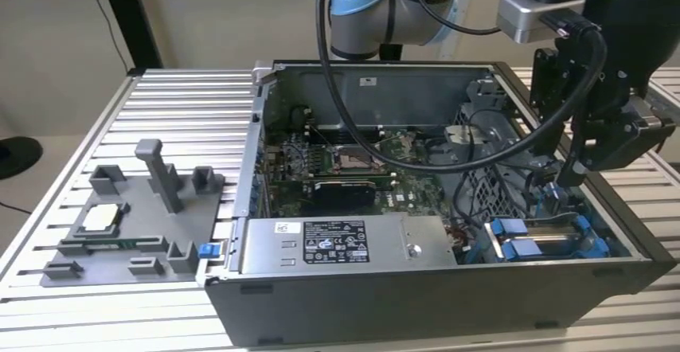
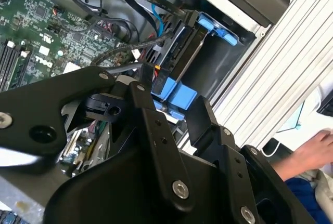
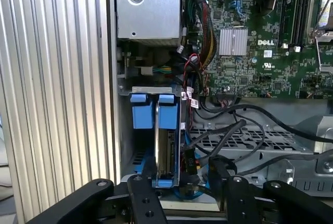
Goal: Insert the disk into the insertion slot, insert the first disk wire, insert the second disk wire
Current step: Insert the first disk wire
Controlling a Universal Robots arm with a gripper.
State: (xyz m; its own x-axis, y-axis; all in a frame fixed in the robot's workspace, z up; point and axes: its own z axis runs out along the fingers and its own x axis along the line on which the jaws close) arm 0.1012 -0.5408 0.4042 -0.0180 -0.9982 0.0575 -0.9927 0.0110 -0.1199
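While the claw [image 3: 179,176] gapes empty, the disk [image 3: 168,151] stands just beyond its fingertips.

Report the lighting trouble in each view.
Exterior view: even light, with the case interior shaded around the disk. Second wrist view: the table is washed out. First wrist view: the slot is dim below the blue tabs.

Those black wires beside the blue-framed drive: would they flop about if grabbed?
Probably floppy: the black wires curve loosely over the metal grille. Likely light, being thin beside the drive. Perhaps somewhat springy, since some arch up unsupported.
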